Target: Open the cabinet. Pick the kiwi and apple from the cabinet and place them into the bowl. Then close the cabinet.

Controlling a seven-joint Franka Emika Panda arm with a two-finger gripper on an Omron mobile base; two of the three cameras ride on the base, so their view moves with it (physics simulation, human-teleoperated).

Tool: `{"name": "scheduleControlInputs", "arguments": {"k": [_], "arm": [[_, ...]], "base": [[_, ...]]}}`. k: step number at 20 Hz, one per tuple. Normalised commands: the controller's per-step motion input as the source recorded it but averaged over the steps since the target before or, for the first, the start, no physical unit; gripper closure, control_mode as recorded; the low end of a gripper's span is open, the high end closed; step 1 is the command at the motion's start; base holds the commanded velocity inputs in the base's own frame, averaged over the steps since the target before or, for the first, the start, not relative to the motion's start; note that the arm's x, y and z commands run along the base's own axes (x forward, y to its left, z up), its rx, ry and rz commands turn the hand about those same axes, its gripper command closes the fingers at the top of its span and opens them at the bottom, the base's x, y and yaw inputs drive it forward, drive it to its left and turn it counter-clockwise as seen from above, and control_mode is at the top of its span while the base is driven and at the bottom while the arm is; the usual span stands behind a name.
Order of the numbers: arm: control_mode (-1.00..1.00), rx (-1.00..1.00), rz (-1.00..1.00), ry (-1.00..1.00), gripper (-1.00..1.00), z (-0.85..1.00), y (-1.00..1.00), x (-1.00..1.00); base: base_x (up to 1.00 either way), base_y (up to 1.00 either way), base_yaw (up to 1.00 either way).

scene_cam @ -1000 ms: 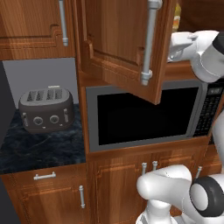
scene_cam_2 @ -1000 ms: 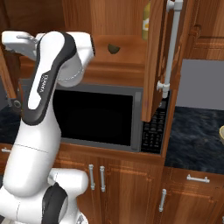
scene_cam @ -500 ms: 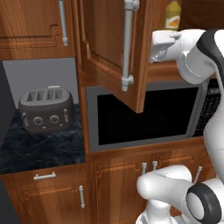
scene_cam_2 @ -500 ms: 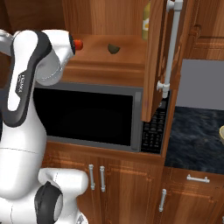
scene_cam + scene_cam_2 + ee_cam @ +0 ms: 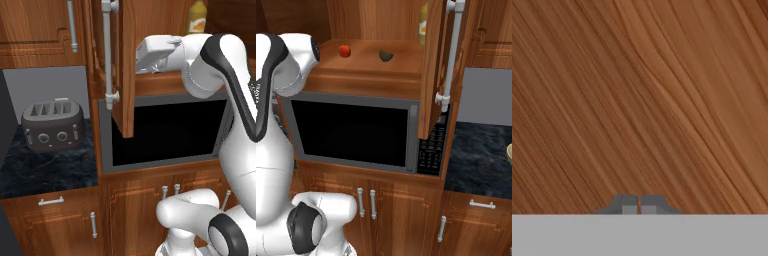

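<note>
Two doors of the cabinet (image 5: pixel 431 70) stood swung out, and on its shelf the apple (image 5: pixel 344 50) sat left of the kiwi (image 5: pixel 386 55), near each other but apart, with a yellow bottle (image 5: pixel 423 25) at the right end of the shelf. The gripper (image 5: pixel 635 204) had its fingertips (image 5: pixel 628 205) pressed together, holding nothing, right up against wood grain; in the left base view the hand sat just behind the left door (image 5: pixel 122 65), close to its inner face. The bowl (image 5: pixel 510 152) showed as a pale sliver at the far right edge, over the dark counter (image 5: pixel 481 160).

Risk, as I judged it: a closed gripper so close to the door could scrape or jam on the panel if the arm turned toward the fruit without backing off first. Reaching in with the fingers unopened would likely knock the round apple rolling, perhaps into the kiwi or off the shelf edge. The wide elbow could also catch the left door.
</note>
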Motion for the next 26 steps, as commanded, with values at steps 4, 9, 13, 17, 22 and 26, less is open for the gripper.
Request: {"name": "scheduleControlInputs", "arguments": {"k": [4, 9, 13, 17, 22, 26], "arm": [[-1.0, -0.01, 0.0, 0.0, 1.0, 0.0, 0.23, 0.01], [-1.0, -0.01, -0.01, 0.01, 1.0, -0.01, 0.02, 0.0], [-1.0, -0.05, -0.14, 0.0, 1.0, 0.0, -0.43, 0.0], [-1.0, -0.13, -0.19, 0.0, 1.0, 0.0, -0.7, 0.0], [-1.0, -0.16, -0.19, 0.0, 1.0, -0.01, -0.65, 0.04], [-1.0, -0.2, -0.14, 0.0, 1.0, -0.04, -0.42, 0.44]], "base": [[0.0, 0.0, 0.0], [0.0, 0.0, 0.0], [0.0, 0.0, 0.0], [0.0, 0.0, 0.0], [0.0, 0.0, 0.0], [0.0, 0.0, 0.0]]}}
